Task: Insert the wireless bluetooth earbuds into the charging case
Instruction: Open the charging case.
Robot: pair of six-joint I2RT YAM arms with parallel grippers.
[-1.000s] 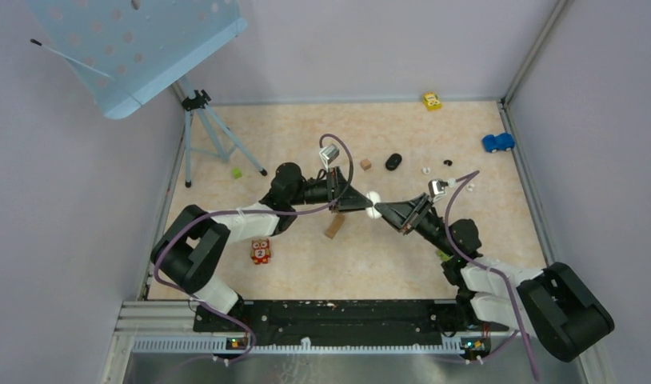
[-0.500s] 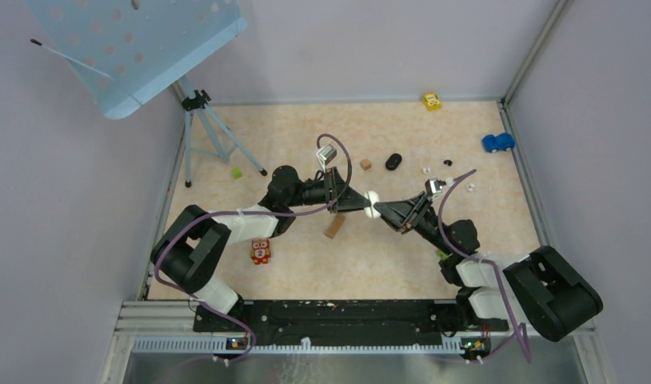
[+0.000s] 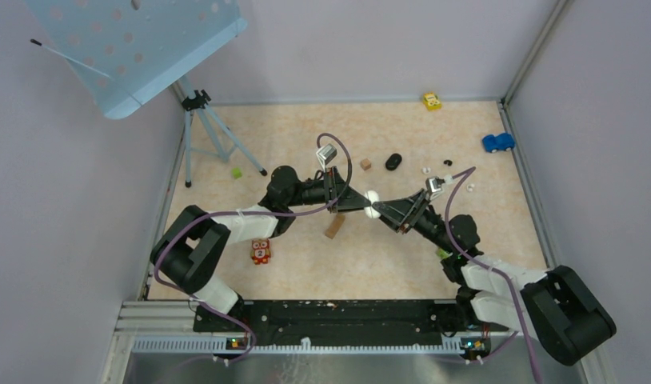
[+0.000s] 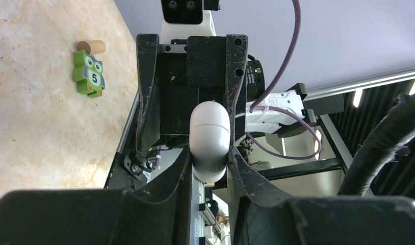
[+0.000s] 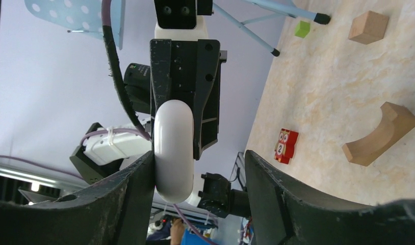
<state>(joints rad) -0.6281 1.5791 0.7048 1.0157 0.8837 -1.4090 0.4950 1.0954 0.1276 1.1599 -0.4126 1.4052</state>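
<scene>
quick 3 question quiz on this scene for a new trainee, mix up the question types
1. True or false: the white charging case is gripped by the left tool.
2. Pick one. The right tool has its jaws: A) clamped shut on a wooden block, B) open, with a gap on one side of the case, C) out of every view.
3. Fill in: the green owl piece in the left wrist view carries the number ___.

Key: 1 true; 2 B; 3 five (5).
</scene>
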